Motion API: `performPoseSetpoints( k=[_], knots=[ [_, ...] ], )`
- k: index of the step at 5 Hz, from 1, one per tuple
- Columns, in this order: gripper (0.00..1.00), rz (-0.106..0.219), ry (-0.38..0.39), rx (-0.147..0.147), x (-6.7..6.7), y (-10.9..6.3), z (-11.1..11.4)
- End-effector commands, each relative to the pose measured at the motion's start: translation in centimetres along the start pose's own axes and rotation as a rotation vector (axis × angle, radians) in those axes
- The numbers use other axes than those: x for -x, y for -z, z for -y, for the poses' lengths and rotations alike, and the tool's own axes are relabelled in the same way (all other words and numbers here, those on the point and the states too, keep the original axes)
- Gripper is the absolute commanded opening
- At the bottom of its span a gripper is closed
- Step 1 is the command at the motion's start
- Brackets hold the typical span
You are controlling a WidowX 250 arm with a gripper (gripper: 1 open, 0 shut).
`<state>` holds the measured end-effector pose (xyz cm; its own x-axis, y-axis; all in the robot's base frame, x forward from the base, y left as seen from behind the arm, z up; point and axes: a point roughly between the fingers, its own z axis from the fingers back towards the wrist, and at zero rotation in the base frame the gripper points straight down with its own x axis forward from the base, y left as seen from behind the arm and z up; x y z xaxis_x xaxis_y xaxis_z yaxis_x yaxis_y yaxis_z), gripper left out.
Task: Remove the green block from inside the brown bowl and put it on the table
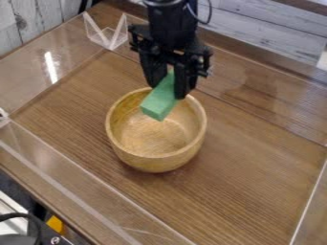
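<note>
Dark wood-grain table (243,177) fills the view, fenced by clear acrylic walls (52,48), with a pale planked backdrop beyond the far edge. Taking the brown bowl (156,155) as the landmark: it sits near the middle of the tabletop, upright, and its paler inside looks bare, with nothing resting on its floor.

Above the bowl's far rim hangs the black robot arm (166,14), its gripper (170,84) pointing straight down. The jaws are clenched on the upper end of the green block (161,98), which dangles tilted, its lower end over the bowl's interior, apparently level with the far rim and not touching the wood.

As a judgement of progress: the first half of the job looks done, since the block is lifted clear of the bowl's floor. What remains is to carry it sideways past the rim, lower it onto open tabletop beside the bowl, and let go. The wide free patch to the bowl's right seems a fair landing spot.
</note>
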<state>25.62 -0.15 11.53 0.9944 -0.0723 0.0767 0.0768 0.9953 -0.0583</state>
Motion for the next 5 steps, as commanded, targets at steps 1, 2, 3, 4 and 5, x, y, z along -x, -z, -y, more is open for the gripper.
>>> performPoseSetpoints(
  k=[1,2,3,4,5],
  knots=[
    [0.00,0.065,0.010,-0.033,-0.2,-0.4,-0.7],
    [0.00,0.076,0.007,-0.044,-0.1,0.2,-1.7],
    [0.00,0.089,-0.001,-0.051,-0.1,0.2,-2.3],
    [0.00,0.097,-0.010,-0.055,0.0,0.3,-2.7],
    [0.00,0.108,-0.018,-0.056,0.0,0.3,-2.8]
  ],
)
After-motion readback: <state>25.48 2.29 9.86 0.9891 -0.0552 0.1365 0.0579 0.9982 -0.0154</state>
